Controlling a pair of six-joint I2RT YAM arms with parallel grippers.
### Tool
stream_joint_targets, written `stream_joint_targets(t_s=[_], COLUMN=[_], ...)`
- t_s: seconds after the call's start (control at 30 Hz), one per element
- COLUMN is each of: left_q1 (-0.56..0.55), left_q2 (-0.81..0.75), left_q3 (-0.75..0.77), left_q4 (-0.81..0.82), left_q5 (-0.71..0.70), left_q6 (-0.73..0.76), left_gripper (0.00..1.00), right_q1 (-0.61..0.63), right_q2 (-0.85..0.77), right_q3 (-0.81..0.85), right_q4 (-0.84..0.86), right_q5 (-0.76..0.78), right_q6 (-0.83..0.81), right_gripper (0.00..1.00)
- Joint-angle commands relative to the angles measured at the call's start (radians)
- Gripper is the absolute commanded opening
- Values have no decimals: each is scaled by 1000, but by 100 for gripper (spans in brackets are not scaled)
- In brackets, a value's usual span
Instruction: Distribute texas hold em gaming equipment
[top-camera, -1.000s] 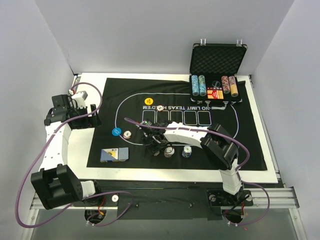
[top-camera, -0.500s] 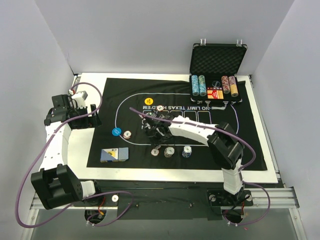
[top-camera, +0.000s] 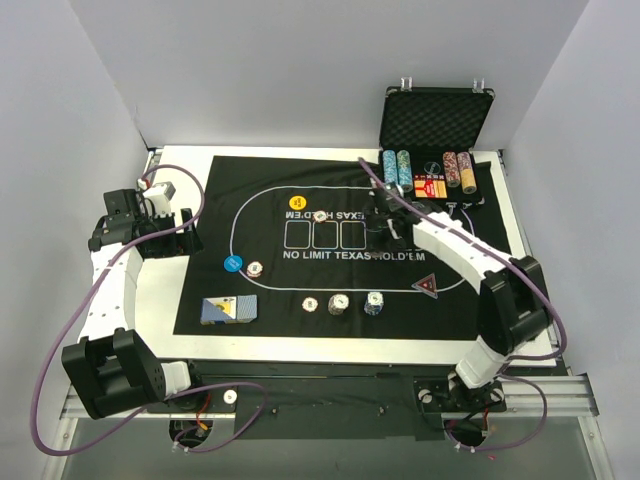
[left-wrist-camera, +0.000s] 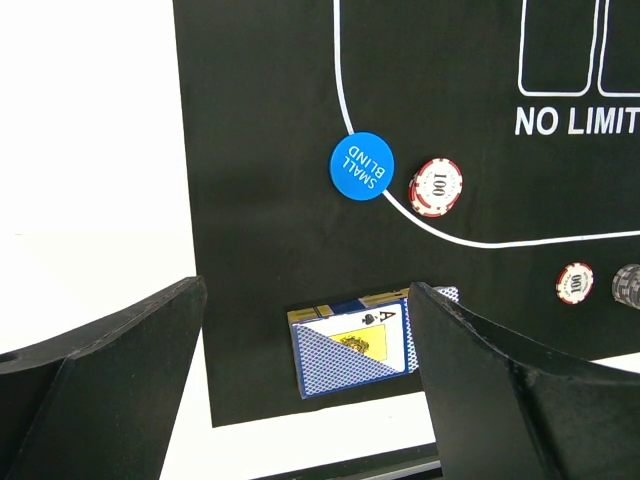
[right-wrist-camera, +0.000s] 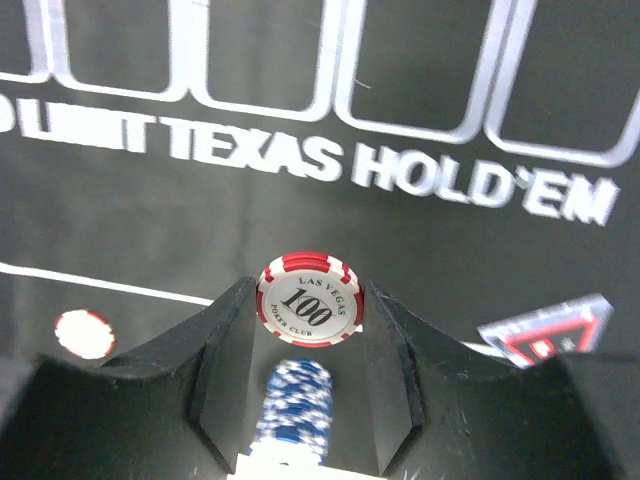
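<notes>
My right gripper (right-wrist-camera: 308, 318) is shut on a single red-and-white 100 poker chip (right-wrist-camera: 308, 298), held edge-on above the mat. In the top view this gripper (top-camera: 391, 222) hovers over the mat's far right, just in front of the case. On the mat lie a yellow button (top-camera: 297, 203), a blue small-blind button (top-camera: 232, 264), a red chip (top-camera: 255, 268), a card deck (top-camera: 228, 310) and three chip piles (top-camera: 340, 302). My left gripper (top-camera: 175, 235) stands open at the mat's left edge, high above the deck (left-wrist-camera: 350, 345), with nothing between its fingers.
The open black case (top-camera: 435, 120) stands at the back right with chip stacks (top-camera: 397, 170) and a card box inside. A red triangular marker (top-camera: 428, 286) lies on the black felt mat (top-camera: 480, 320). A blue chip pile (right-wrist-camera: 295, 405) shows beneath my right jaws.
My right arm has swung from the mat's near-left middle to the far right by the case. A red triangular marker it covered now shows right of the mat's middle. The left arm has not moved.
</notes>
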Motion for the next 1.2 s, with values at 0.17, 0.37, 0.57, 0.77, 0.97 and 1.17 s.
stream_joint_targets(t_s=[0.17, 0.37, 0.57, 0.77, 0.97, 1.17], left_q1=[6, 6, 5, 6, 5, 6], left_q2=[-11, -18, -13, -11, -7, 1], left_q3=[22, 30, 31, 40, 43, 40], left_q4=[19, 14, 14, 13, 13, 11], left_q5=[16, 19, 19, 31, 36, 39], left_q6=[-1, 2, 8, 4, 5, 4], left_gripper=[93, 93, 93, 93, 93, 93], right_q1=[-99, -100, -100, -100, -96, -27], right_q2=[-117, -95, -83, -63, -107, -231], right_q3=[-249, -304, -346, -369, -363, -300], right_q4=[-9, -6, 15, 21, 15, -15], right_q5=[121, 197, 208, 216, 213, 230], right_q6=[145, 206, 241, 252, 251, 217], right_gripper=[29, 28, 29, 34, 55, 60])
